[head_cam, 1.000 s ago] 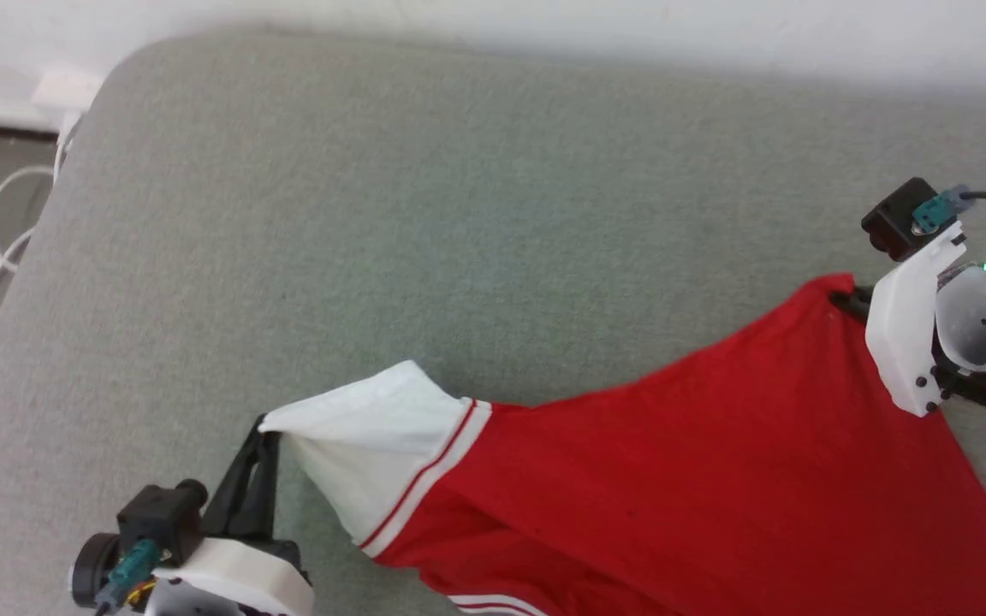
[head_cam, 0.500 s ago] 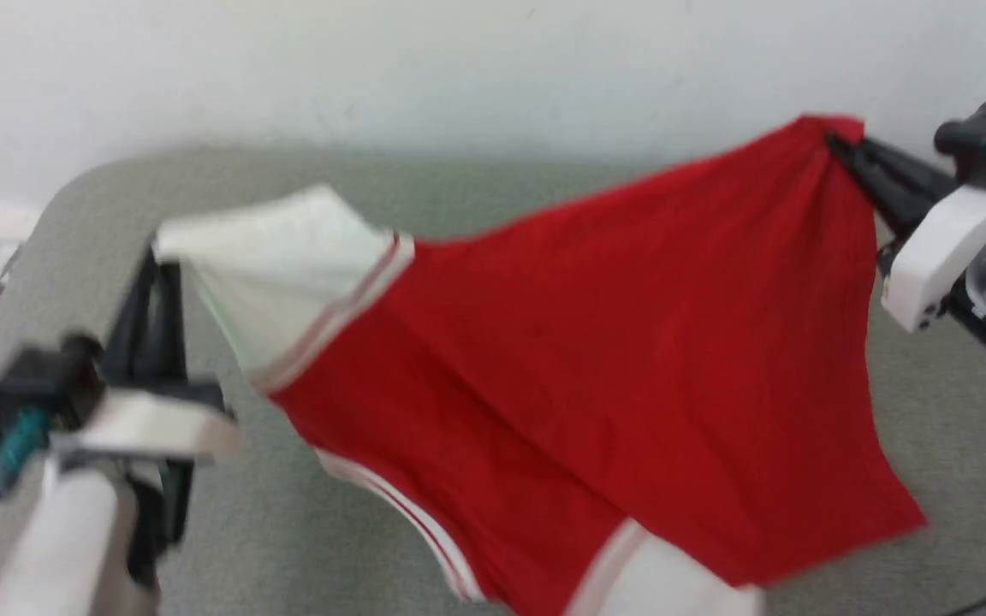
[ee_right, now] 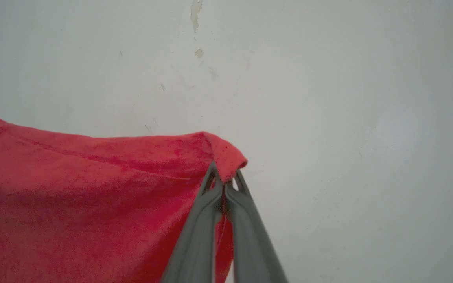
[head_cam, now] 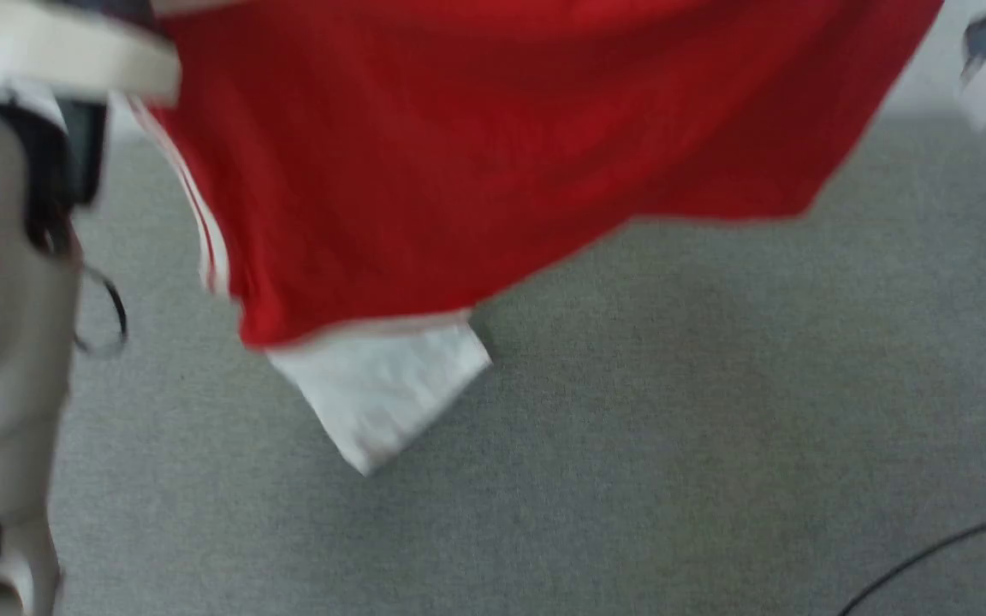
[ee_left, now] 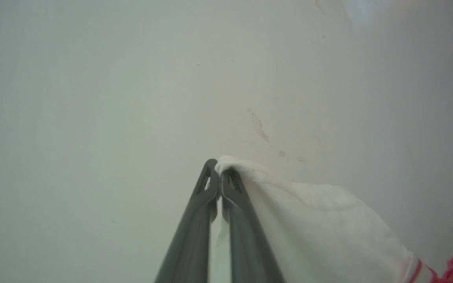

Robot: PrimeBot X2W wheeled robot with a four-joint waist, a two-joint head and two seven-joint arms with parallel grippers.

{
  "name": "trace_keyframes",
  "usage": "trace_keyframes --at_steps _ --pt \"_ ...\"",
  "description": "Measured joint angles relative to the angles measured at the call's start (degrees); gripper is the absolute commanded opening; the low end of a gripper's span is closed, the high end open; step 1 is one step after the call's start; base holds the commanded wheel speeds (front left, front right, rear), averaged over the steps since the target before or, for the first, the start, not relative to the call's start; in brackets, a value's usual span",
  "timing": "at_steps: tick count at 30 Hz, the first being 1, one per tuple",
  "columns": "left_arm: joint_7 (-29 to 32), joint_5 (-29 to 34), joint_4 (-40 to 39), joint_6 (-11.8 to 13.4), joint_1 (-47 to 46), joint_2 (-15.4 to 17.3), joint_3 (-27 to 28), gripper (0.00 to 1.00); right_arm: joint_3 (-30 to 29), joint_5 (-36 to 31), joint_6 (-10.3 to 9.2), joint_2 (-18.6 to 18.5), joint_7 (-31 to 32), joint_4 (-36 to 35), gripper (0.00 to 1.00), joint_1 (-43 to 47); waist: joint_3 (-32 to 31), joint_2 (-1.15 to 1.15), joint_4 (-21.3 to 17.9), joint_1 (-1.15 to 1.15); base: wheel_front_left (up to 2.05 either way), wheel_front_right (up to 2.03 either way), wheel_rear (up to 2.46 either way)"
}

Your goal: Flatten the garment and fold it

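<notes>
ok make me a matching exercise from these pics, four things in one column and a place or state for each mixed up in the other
Things:
1. left gripper
2. right gripper
3. loose white sleeve
4. black cable

Places or states:
a. crosses the grey surface at the head view's lower right
b. shut on a red edge of the garment
c. hangs below the red cloth
d. shut on the tip of the other white sleeve

Pairs: 1-d, 2-b, 3-c, 4-a
</notes>
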Motion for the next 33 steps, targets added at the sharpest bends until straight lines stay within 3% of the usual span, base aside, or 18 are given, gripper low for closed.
trace_keyframes --at_steps 11,21,27,33 --pt "0.18 1.08 10.38 -2.09 -29.33 -1.12 -0.24 0.00 -9.71 -7.44 0.00 3.42 5.45 -4.08 0.00 -17.01 10.64 0.00 -0.94 0.01 0.00 0.00 0.00" --pt "-2.52 3.12 19.57 -3.46 -48.62 -1.42 -0.38 0.00 -11.93 -13.85 0.00 4.07 6.55 1.19 0.00 -33.31 21.41 0.00 -1.26 0.02 0.00 0.00 0.00" --pt "-3.81 2.86 24.28 -3.48 -51.77 -1.55 -0.14 0.00 -9.80 -14.99 0.00 4.28 4.97 6.81 0.00 -37.30 25.87 0.00 -1.26 0.02 0.00 0.00 0.00" --pt "-5.68 -0.52 27.47 -3.91 -47.04 -1.90 2.34 0.00 -8.17 -14.81 0.00 5.06 1.76 13.68 0.00 -36.10 27.05 0.00 -0.78 0.01 0.00 0.00 0.00"
